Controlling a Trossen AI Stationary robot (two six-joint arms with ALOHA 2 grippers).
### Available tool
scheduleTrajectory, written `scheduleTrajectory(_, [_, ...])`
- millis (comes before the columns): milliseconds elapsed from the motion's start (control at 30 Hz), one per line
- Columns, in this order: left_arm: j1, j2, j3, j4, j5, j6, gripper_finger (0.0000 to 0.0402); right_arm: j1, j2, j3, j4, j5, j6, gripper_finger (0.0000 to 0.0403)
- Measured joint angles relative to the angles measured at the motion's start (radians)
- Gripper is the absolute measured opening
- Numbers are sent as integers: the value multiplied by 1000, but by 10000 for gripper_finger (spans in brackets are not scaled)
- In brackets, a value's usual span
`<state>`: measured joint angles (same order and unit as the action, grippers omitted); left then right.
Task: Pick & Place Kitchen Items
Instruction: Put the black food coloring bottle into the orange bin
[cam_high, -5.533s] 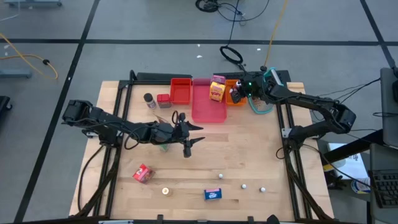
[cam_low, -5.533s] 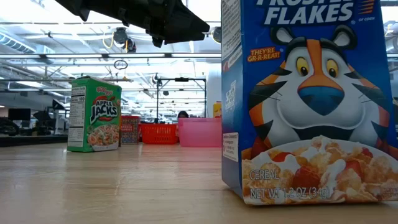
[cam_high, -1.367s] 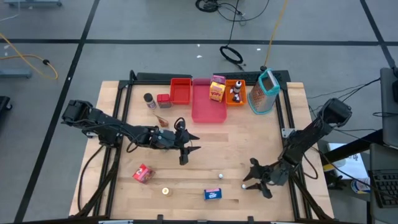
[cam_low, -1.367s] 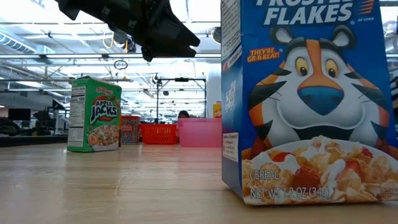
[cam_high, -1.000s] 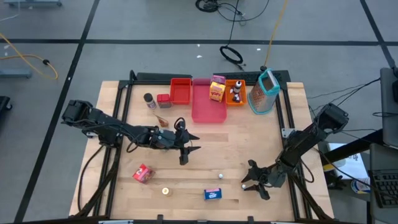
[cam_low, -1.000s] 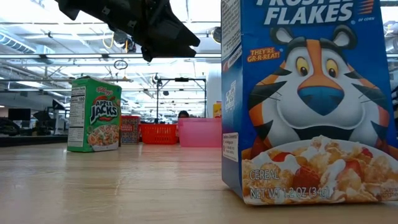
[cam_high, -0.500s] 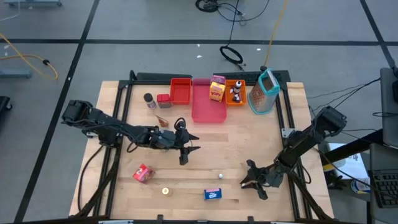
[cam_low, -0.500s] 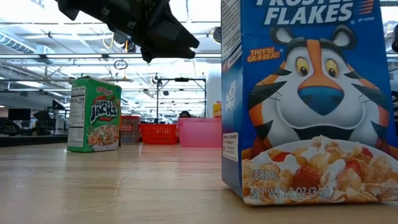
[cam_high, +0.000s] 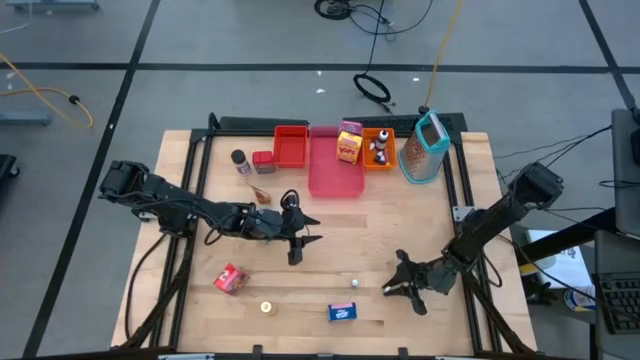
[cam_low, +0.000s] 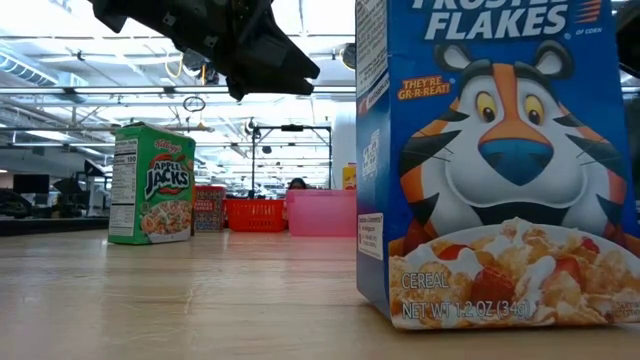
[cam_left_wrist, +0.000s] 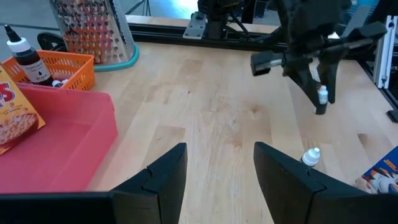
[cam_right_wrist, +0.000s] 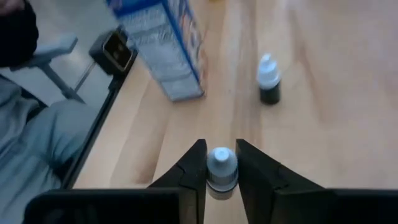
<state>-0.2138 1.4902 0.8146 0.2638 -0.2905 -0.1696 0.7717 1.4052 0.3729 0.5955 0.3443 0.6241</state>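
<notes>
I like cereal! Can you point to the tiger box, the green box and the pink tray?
tiger box (cam_low: 500, 160), low view, on the tiger's face on its front.
green box (cam_low: 152, 184), low view, on its front panel.
pink tray (cam_high: 334, 178), high view, on its bare floor.

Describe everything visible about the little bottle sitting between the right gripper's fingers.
The small bottle has a pale rounded cap and a darker body below, apparently plastic. It stands upright, pinched at the neck by the right gripper, whose fingers press it from both sides near the table's front right. From the left wrist view it shows as a white-capped bottle between dark fingers.
</notes>
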Motion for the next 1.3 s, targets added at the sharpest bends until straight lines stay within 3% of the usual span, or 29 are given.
scheduleTrajectory(333, [0,0,0,0,0,1,186,-169,-255,1,-105,2,-62,57])
scheduleTrajectory(633, [0,0,0,0,0,1,186,-363,-414,84,-370,23,-90,58])
scheduleTrajectory(1067, [0,0,0,2,1,1,186,-680,-446,240,-626,27,-177,59])
scheduleTrajectory(1300, [0,0,0,2,1,1,186,-815,-446,277,-631,27,-248,59])
